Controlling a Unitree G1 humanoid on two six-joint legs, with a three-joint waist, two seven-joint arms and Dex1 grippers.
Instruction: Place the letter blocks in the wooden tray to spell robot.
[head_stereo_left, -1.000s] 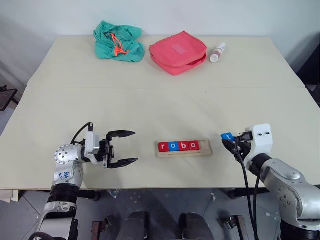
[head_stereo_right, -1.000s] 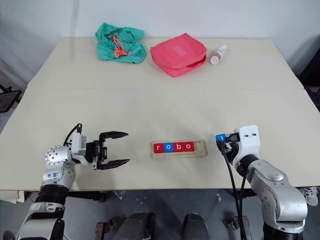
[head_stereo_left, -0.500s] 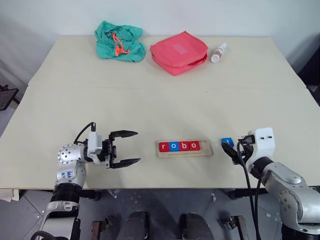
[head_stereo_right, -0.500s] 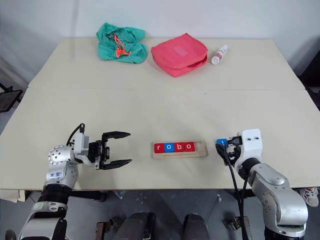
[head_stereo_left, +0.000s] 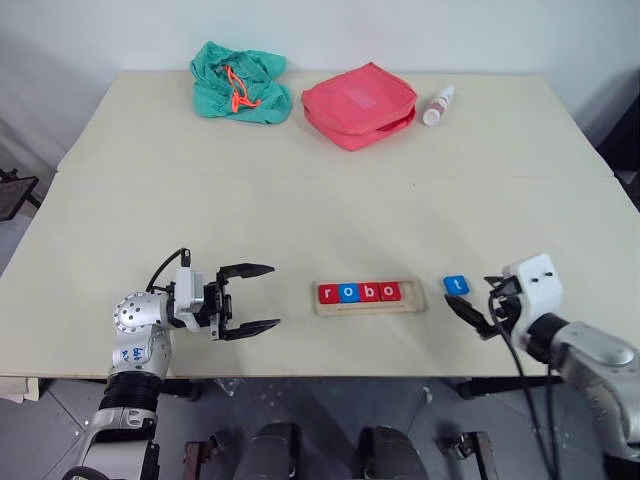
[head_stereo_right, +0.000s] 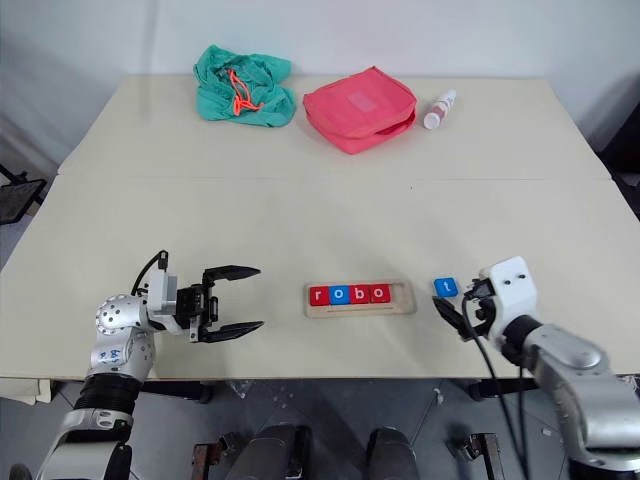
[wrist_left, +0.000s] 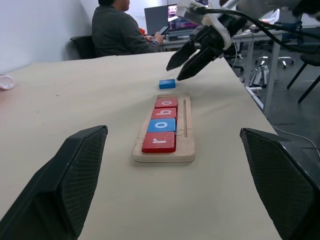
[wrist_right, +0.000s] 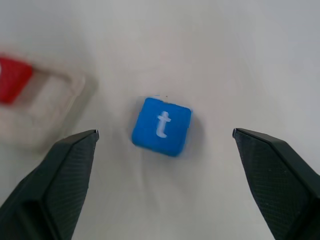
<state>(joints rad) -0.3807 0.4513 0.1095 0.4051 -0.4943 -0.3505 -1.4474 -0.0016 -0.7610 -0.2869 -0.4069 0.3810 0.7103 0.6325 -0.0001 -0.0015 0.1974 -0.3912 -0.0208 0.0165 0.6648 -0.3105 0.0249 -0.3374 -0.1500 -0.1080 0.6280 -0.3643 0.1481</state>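
Status: four of five letters placed; judged about four-fifths done.

Table (head_stereo_left: 300, 210): pale top, carrying everything below.

Red pouch (head_stereo_left: 357, 103): at the far edge, closed, contents hidden. Not part of the job. A green cloth (head_stereo_left: 238, 82) lies to its left and a small white bottle (head_stereo_left: 435, 104) to its right, all well apart from the work area.

Wooden tray (head_stereo_left: 415, 297): near the front edge, between the two arms. Holds four tiles touching in a row, reading r (head_stereo_left: 327, 293), o (head_stereo_left: 347, 293), b (head_stereo_left: 369, 292), o (head_stereo_left: 389, 291): red, blue, red, red. The slot at its right end is bare.

Left gripper (head_stereo_left: 248, 298): jaws spread wide, empty, pointing toward the tray and well apart from it.

Right gripper (head_stereo_left: 470, 312): jaws spread, holding nothing, just beside the loose tile on its near side.

Blue t tile (head_stereo_left: 456, 285): flat on the table, letter up, near the tray's right end but outside it, not touching the tray.

Remaining: grasp the t and seat it in the bare right-end slot, letter upright, to finish "robot".
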